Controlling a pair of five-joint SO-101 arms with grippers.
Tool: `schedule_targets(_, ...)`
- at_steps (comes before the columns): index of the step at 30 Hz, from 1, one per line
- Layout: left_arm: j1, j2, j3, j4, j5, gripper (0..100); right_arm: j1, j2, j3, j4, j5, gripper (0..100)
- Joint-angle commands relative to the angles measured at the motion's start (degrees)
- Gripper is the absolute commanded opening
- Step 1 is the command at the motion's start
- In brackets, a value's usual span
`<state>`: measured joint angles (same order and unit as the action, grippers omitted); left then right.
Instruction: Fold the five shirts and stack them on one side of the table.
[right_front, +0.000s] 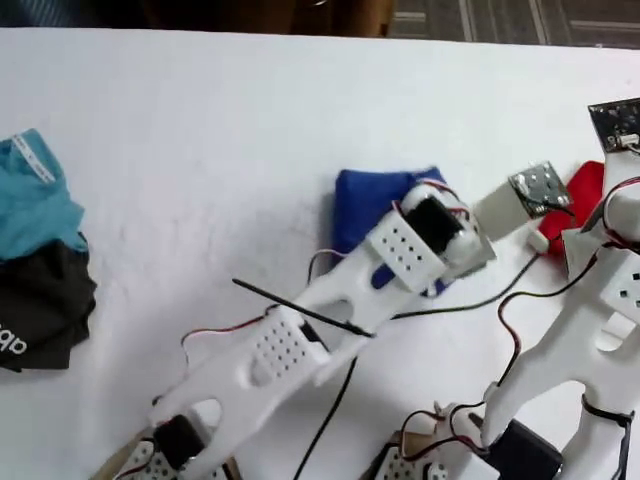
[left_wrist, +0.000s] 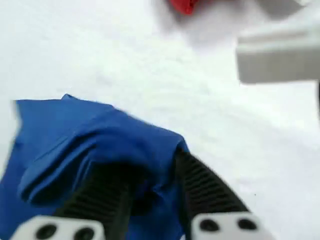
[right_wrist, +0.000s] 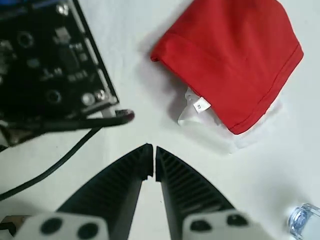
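Four shirts are lying on your white bench (right_front: 200, 120). The blue cloth shirt (right_front: 362, 205), folded to a squarish pad, is sitting near the middle, and your left arm (right_front: 300, 335) is stretching over it from the near edge.

In the left wrist view your left gripper (left_wrist: 147, 167) is sitting right on that blue cloth shirt (left_wrist: 100, 135). Its black ribbed fingers (left_wrist: 205, 187) are standing apart, with a bunched fold of the cloth lying between them (one finger is lying over the cloth, the other at its edge).

The red cloth shirt (right_front: 583, 195), also folded, is lying toward the right side of the bench, just beside a dark circuit board (right_front: 540, 187), with your right arm (right_front: 590, 330) rising on the near side of it.

In the right wrist view your right gripper (right_wrist: 152, 160) is hanging over bare bench near the red cloth shirt (right_wrist: 230, 60), apart from it. Its fingers (right_wrist: 185, 192) are pressing together tip to tip and holding nothing. The dark circuit board (right_wrist: 45, 65) and a black cable (right_wrist: 55, 165) are showing beside them, and a small clear round thing (right_wrist: 302, 220) is sitting at the edge (too little of it is showing to name).

At the bench's left edge a teal cloth shirt (right_front: 35, 195) and a black cloth shirt (right_front: 40, 310) with white print are lying loosely bunched and touching, the teal one on the far side and the black one on the near side.
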<state>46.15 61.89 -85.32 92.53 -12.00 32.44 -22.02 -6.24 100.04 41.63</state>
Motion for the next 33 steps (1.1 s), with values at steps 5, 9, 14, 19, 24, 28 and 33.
schedule_targets(5, -5.19, -1.58, -5.67, 0.00, 2.29, 23, 0.40, -1.80, -0.18, 0.92, 0.53, 1.9)
schedule_targets(9, -12.13, -2.90, -10.68, 3.43, 4.84, 23, 0.13, -1.19, -0.09, 0.84, 0.53, 1.9)
schedule_targets(14, -27.52, -6.07, -5.76, 7.47, 12.40, 23, -4.44, 0.48, 4.22, -2.24, 0.09, 1.9)
schedule_targets(19, -44.48, -7.21, -1.89, 10.11, 14.24, 22, -15.96, 5.32, 14.68, -14.46, 0.00, 1.9)
schedule_targets(24, -53.89, -9.14, 10.42, 10.11, 14.33, 6, -24.75, 15.25, 17.05, -30.73, 0.09, 1.9)
schedule_targets(28, -54.33, -9.49, 25.80, 9.93, 14.42, 4, -32.66, 24.75, 12.13, -32.75, 0.00, 1.9)
schedule_targets(33, -54.24, -9.32, 39.60, 3.96, 17.85, 4, -37.41, 35.74, 3.69, -33.01, -5.27, 1.9)
